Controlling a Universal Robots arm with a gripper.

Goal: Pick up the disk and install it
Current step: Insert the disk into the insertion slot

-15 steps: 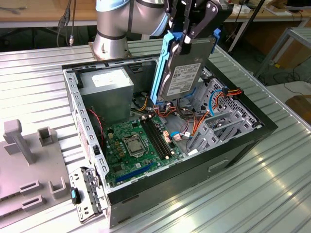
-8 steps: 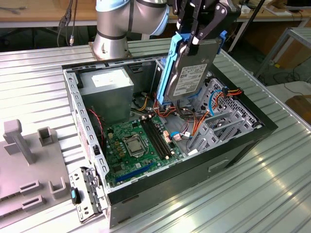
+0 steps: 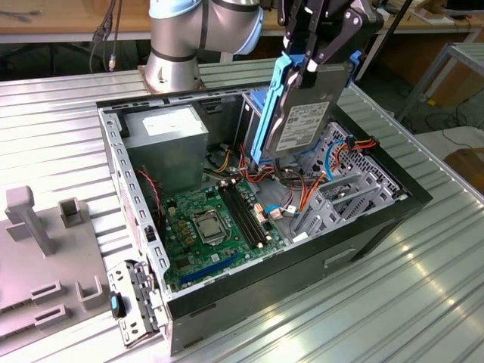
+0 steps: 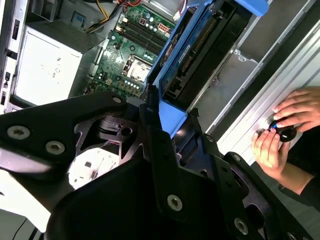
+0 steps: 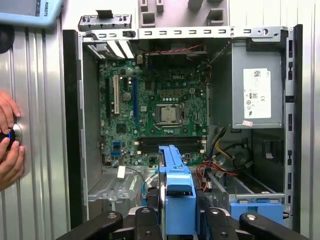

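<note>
The black gripper [image 3: 308, 66] has its fingers clamped on the top edge of the flat grey-black metal disk [image 3: 302, 113], clipped in a bright blue plastic frame. It hangs on edge, slightly tilted, above the grey metal drive cage [image 3: 355, 189] of the open black computer case [image 3: 378, 227] on the ribbed metal table [image 3: 393, 318]. Pickup looks done and installing is in hand. Seating it would call for squaring the frame to the cage (orange cables [image 3: 305, 195] lie close).

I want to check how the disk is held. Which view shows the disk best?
The exterior view: the disk hangs tilted from the gripper above the open computer case, label side visible. The first wrist view sees it edge-on, mostly blue carrier; the second wrist view shows one side.
</note>
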